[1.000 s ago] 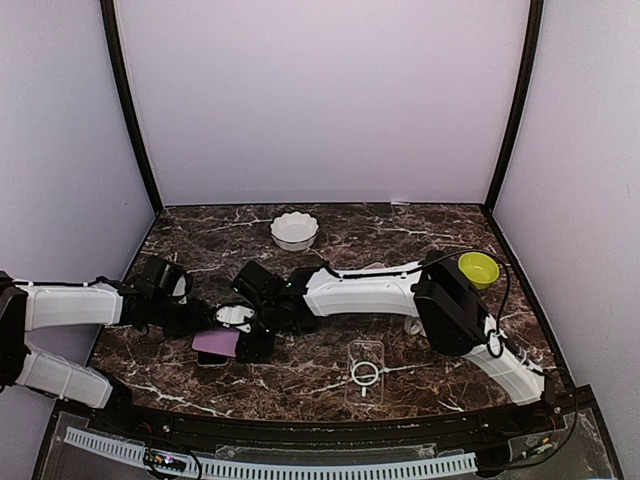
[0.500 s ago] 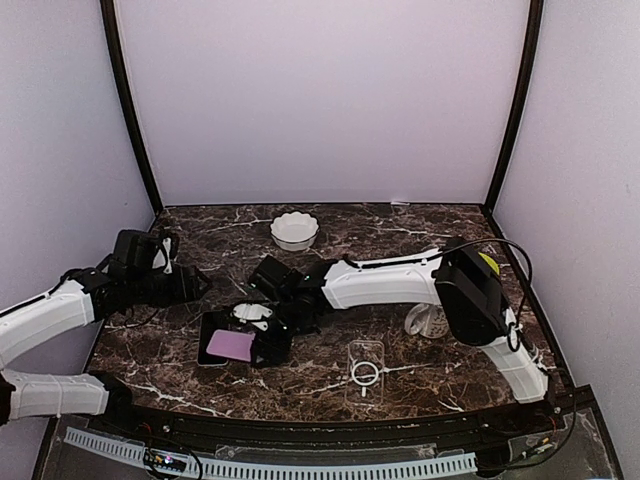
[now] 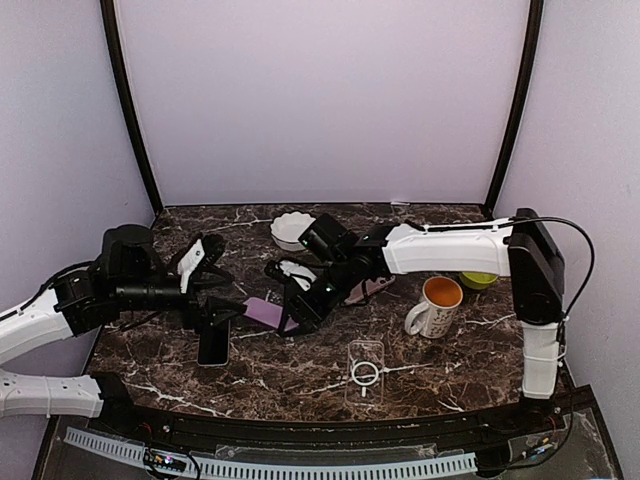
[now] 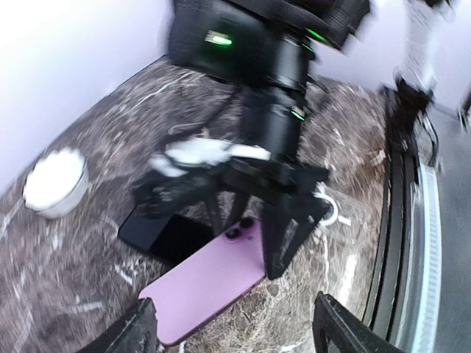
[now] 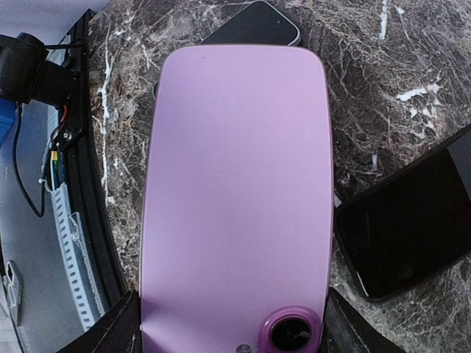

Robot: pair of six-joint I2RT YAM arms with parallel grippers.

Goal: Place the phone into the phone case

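Right gripper (image 3: 298, 308) clamps the phone (image 3: 265, 313) across its width at the camera end, low over the desk (image 3: 450, 350) | left gripper (image 3: 212, 285) spread wide, empty | case (image 3: 366, 364) sits rightward, nearer the front edge, apart from the phone | we judge the phone's long axis lies crosswise to the case's and needs turning.

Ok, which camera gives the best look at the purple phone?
Right wrist: the purple phone fills the frame, back and lens clear. Left wrist shows it smaller, the right gripper astride its lens end. Top external shows only a small sliver.
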